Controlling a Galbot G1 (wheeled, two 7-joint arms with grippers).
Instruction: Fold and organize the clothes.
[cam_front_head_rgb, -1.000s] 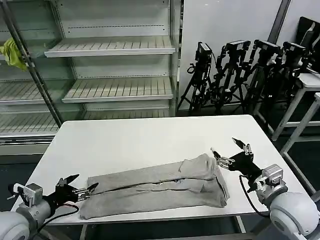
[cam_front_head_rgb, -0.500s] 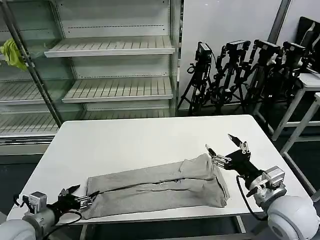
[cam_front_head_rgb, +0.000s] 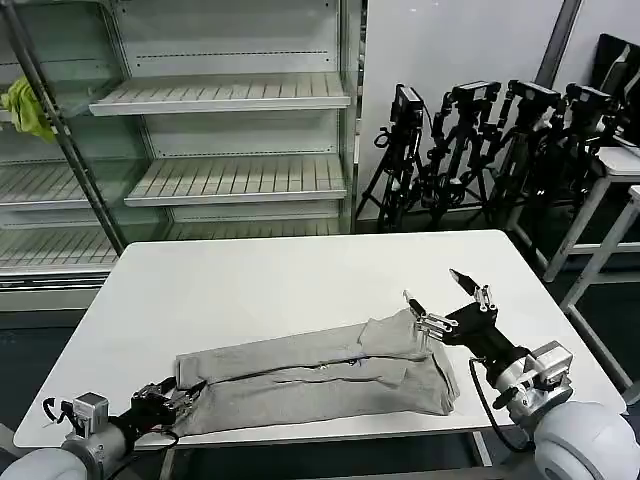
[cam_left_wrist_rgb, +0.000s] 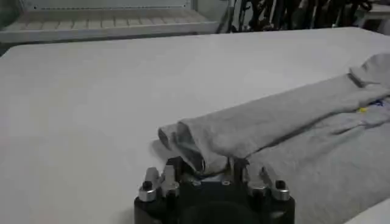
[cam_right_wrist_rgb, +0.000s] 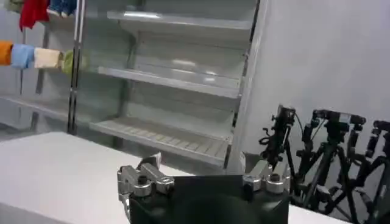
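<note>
The clothes are light grey fabric folded lengthwise into a long, narrow band, lying flat across the lower middle of the head view and slanting gently up to the right, where a rumpled short sleeve sits on top.

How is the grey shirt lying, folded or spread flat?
Folded: the shirt forms a long narrow band on the table, its sides doubled over the middle.

The shirt lies along the desk's near edge. Shelves stand behind the desk, tripods behind to the right.
</note>
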